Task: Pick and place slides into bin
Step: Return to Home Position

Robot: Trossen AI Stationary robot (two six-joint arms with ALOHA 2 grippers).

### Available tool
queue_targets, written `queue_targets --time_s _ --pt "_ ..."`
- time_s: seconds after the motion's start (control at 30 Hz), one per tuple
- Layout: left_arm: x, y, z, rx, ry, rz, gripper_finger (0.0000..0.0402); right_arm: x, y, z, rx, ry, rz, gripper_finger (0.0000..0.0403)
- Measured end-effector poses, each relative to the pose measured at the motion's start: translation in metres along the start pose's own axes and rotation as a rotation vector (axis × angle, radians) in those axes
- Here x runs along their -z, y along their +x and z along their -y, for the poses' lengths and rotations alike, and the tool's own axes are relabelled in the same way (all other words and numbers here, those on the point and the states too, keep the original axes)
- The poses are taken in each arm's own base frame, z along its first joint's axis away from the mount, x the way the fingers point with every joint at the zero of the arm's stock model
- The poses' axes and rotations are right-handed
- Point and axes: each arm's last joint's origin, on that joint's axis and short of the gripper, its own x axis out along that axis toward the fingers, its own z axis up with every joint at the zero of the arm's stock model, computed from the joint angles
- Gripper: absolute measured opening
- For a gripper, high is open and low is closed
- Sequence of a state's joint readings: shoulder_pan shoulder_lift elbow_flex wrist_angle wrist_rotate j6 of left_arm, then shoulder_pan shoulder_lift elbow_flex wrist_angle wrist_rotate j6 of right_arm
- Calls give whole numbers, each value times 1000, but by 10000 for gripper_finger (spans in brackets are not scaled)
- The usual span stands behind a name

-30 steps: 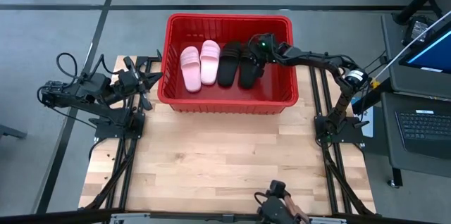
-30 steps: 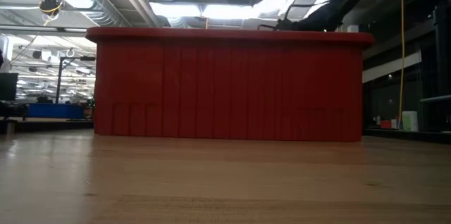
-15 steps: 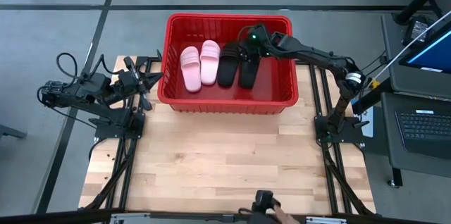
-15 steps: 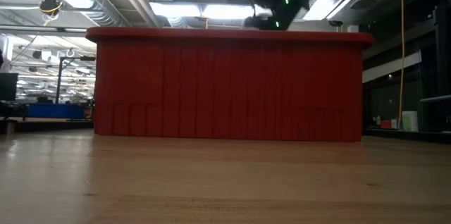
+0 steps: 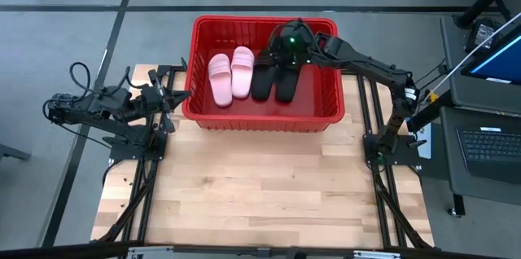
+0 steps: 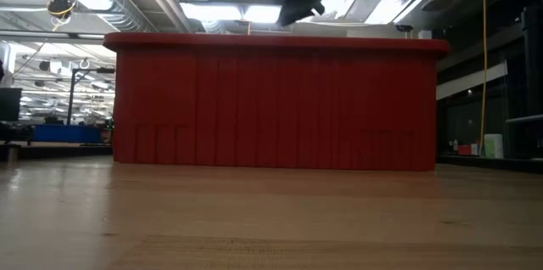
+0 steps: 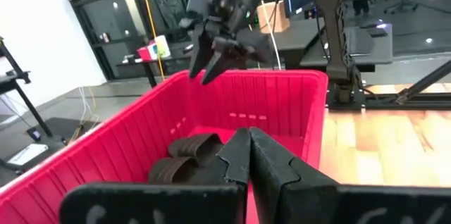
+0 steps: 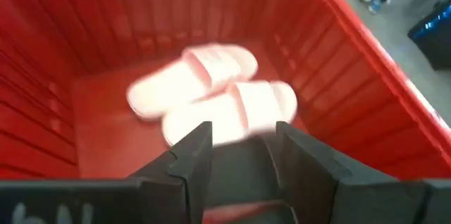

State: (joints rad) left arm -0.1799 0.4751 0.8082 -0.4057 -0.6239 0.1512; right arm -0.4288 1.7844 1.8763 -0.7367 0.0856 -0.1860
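Observation:
The red bin [image 5: 260, 119] stands at the table's far middle. In it lie two pale pink slides [image 5: 230, 76] side by side on the left and two black slides [image 5: 273, 78] on the right, all flat on the bin's floor. My right gripper [image 5: 281, 43] hangs open and empty over the bin's far part, above the black slides. It also shows in the low view [image 6: 299, 2] above the rim and in the left wrist view [image 7: 211, 58]. In its own view [image 8: 243, 150] the pink slides [image 8: 211, 104] lie below. My left gripper [image 7: 250, 157] is shut and empty at the bin's left wall [image 5: 172, 96].
The bin's high walls [image 6: 276, 104] ring the slides. Bare wooden table top [image 5: 260, 186] lies in front of the bin. The arms' bases and cables stand at the table's left [image 5: 122, 133] and right [image 5: 391, 141] edges.
My right gripper has risen out of the bin from the right black slide, clear above the rim, and has gone a little toward the table's left and far edge. The slides lie where they were.

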Motion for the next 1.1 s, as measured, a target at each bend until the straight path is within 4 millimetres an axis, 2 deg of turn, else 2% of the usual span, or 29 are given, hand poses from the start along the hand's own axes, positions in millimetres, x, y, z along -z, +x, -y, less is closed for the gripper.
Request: queue_targets --time_s 0.17,0.5,0.63,0.8,0.83,0.97,1.1 --pt "2 0 0 9 -8 -14 3 -5 -3 -18 -35 36 24 157" --pt "1 -1 6 190 -8 10 3 -13 -8 -53 -123 210 53 156" --pt "2 -1 7 244 -4 8 1 -15 -16 -86 -142 156 60 126" --pt "4 -6 5 276 -70 1 1 -15 -33 -138 -101 26 86 21" --pt "6 -6 5 276 -76 3 1 -14 -37 -148 -103 6 92 12" --pt "29 -5 10 276 -97 37 1 -11 -54 -183 -114 -14 115 8" --pt "57 -4 15 269 -135 110 1 -9 -68 -208 -145 -20 148 7"
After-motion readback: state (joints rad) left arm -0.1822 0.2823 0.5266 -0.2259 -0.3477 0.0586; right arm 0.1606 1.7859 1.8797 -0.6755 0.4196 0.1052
